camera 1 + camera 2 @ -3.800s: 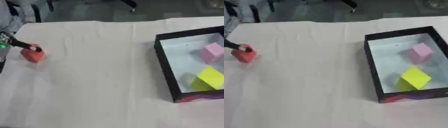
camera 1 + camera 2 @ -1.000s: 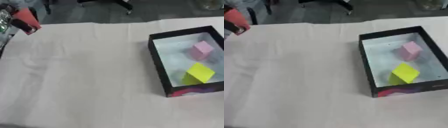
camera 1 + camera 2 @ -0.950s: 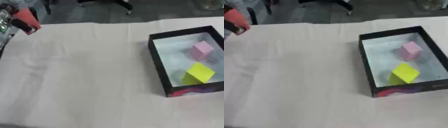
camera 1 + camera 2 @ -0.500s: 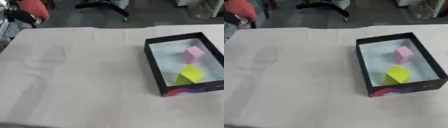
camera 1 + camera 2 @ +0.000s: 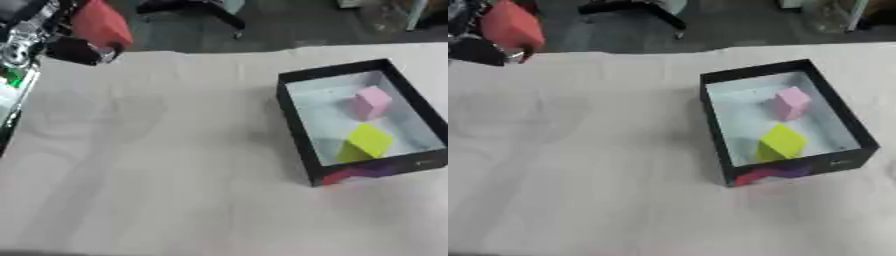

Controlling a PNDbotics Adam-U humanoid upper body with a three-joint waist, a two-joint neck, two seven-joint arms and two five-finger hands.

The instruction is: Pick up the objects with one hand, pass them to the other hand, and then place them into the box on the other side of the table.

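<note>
Above the desk's (image 5: 175, 165) far left corner, the left hand (image 5: 74, 47) pinches a red block (image 5: 101, 24), lifted clear of the surface. Toward the right edge, a black box (image 5: 293, 115) holds a pink block (image 5: 371, 102) and a yellow block (image 5: 367, 142).

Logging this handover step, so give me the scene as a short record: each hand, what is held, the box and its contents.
left hand: upper left of the view, raised, fingers curled on the red block
red block: held up off the table, not yet passed
right hand: not in view
box: black, open top, on the table's right side
box contents: pink block toward the far end, yellow block nearer
table: covered with a pale cloth
</note>
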